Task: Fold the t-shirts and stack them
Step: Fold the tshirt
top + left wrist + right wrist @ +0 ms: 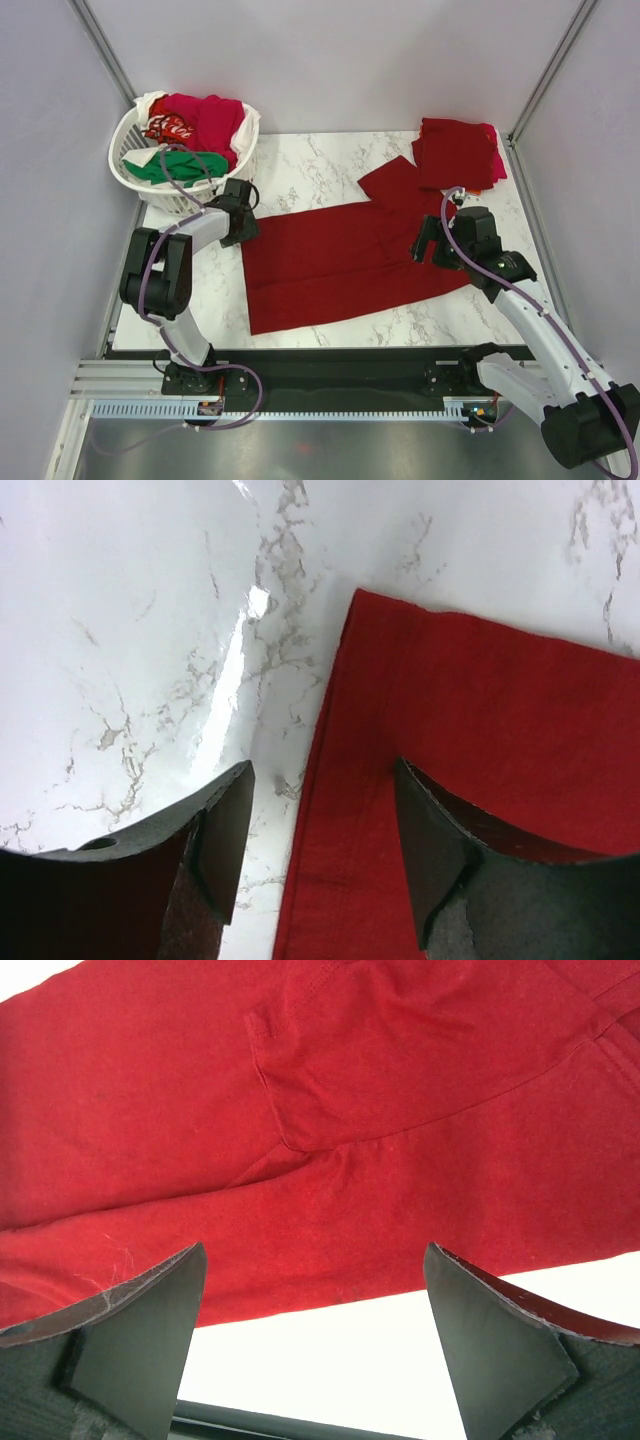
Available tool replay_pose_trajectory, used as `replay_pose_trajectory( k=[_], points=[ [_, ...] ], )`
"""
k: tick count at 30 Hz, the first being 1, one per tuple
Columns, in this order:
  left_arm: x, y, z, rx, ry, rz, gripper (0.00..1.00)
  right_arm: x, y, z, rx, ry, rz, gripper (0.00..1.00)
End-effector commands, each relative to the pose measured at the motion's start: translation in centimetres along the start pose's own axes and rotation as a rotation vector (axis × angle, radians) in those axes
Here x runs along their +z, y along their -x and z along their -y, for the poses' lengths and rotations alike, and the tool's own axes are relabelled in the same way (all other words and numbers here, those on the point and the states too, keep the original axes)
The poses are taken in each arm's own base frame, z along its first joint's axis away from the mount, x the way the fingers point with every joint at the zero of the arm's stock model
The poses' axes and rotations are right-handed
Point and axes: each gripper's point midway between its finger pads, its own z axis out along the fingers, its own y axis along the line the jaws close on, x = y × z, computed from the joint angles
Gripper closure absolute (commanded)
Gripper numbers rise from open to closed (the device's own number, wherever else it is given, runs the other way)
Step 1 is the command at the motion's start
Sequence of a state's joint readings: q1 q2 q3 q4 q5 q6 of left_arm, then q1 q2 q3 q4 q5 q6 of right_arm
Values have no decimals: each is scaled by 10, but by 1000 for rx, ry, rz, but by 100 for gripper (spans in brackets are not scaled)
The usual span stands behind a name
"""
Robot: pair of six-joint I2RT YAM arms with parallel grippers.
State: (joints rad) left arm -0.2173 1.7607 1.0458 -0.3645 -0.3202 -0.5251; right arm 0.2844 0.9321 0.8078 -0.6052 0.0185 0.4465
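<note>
At frame centre a dark red t-shirt [330, 270] lies flat, partly folded; a folded stack [455, 150] sits upper right, more shirts [205, 120] fill the basket [140, 188] upper left; left jaws and right jaws stand spread, empty.

White marble-patterned table [320, 165] enclosed by plain pale lavender walls [340, 60] — grey metal posts [104, 50] rise behind its far corners. A bright glare [235, 670] marks the glossy top; grey metal floor [330, 450] lies beyond the near edge.
</note>
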Motion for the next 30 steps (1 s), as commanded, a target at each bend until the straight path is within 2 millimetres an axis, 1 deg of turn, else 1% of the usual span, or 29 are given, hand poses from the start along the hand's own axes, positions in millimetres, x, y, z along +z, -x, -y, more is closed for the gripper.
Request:
replay_pose_trajectory(
  k=[1,4,5,6,7,8,11,14,18,20,22,24,25,27,28,30],
  points=[
    [4,24,-4,-39,-29,16,35,3,1,-2,-19,10,0,2],
    [6,36,-4,-55,-47,28,36,5,-1,-1,-20,6,-5,2],
    [5,48,-6,-72,-53,42,36,5,-1,0,-19,5,-6,2],
    [5,52,-4,-81,-70,40,36,5,-1,0,-19,5,-6,2],
    [10,52,-4,-86,-75,26,36,6,-2,0,-20,4,-9,2],
    [11,62,-3,-101,-90,33,36,7,-3,0,-22,2,-15,2],
    [16,56,9,-104,-144,-11,39,7,-3,1,-22,0,-12,2],
    [22,48,6,-117,-130,-29,41,7,-3,1,-20,0,-12,2],
    [31,48,4,-106,-104,-33,41,8,-5,1,-21,3,-17,2],
    [37,47,8,-109,-116,-47,43,8,-5,1,-21,2,-17,2],
    [41,42,10,-118,-119,-70,48,9,-5,1,-20,1,-20,2],
    [43,33,11,-126,-125,-97,50,7,-4,1,-21,1,-15,2],
    [44,24,10,-133,-119,-120,53,7,-5,1,-22,5,-15,2],
    [42,16,9,-139,-120,-137,64,8,-6,1,-22,5,-18,2],
    [41,8,7,-145,-116,-151,64,9,-7,0,-22,6,-24,2],
    [36,-2,9,-144,-128,-182,64,9,-6,0,-20,7,-26,2]
  ],
)
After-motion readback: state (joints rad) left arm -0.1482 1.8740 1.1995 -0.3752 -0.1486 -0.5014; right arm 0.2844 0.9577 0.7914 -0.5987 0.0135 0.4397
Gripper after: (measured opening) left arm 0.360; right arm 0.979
